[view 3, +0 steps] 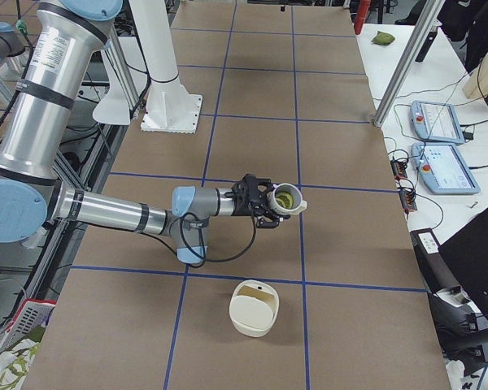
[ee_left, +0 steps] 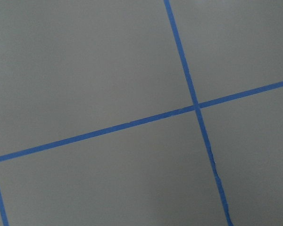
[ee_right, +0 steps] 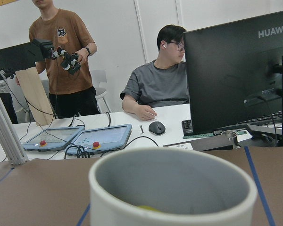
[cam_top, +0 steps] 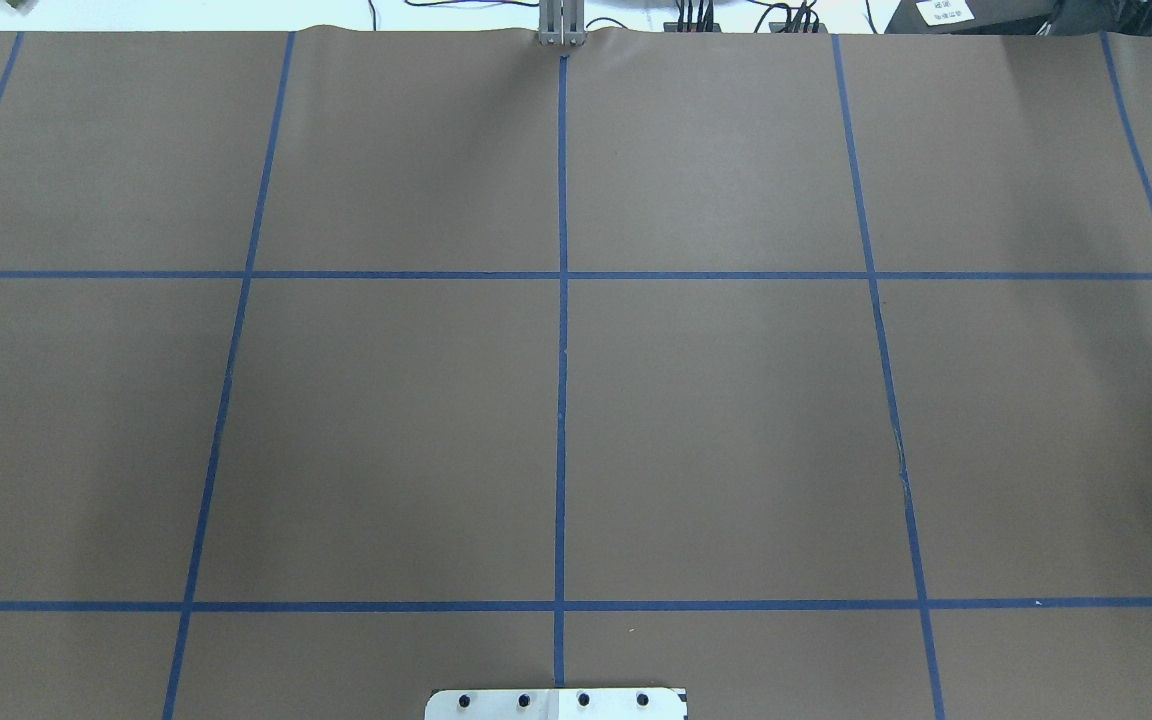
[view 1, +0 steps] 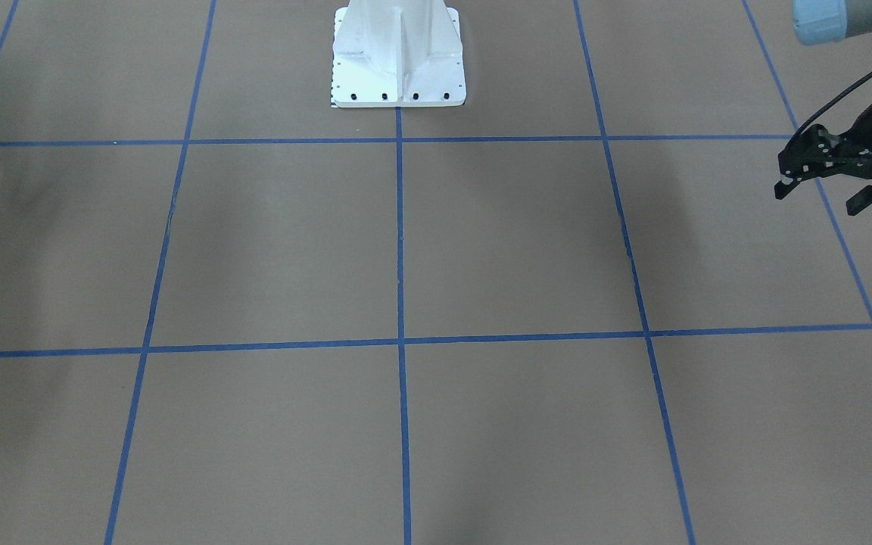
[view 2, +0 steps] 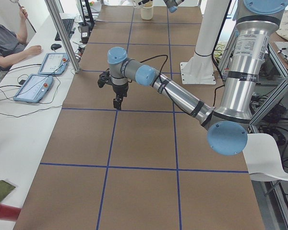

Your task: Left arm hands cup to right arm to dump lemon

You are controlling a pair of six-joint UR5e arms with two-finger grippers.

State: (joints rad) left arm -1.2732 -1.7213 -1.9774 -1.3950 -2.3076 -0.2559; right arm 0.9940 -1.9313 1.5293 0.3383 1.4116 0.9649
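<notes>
Two claws show. Over the surface (view 1: 481,250), the left claw (view 1: 822,193) hangs spread and empty. At the tip of the right claw (view 3: 264,205) is the cup (view 3: 299,205) with lemon (view 3: 285,197) inside; whether it pinches the cup, I cannot tell. Near this claw a white container (view 3: 254,307) stands on the surface.

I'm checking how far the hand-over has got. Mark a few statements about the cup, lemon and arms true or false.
The cup is at the right arm's tip. True.
The cup is empty. False: yellow-green lemon lies inside it.
The left arm's jaws hold nothing. True: the left gripper is open and bare.
The white tub sits beside the left arm. False: it sits on the table near the right arm, close to the cup.
</notes>
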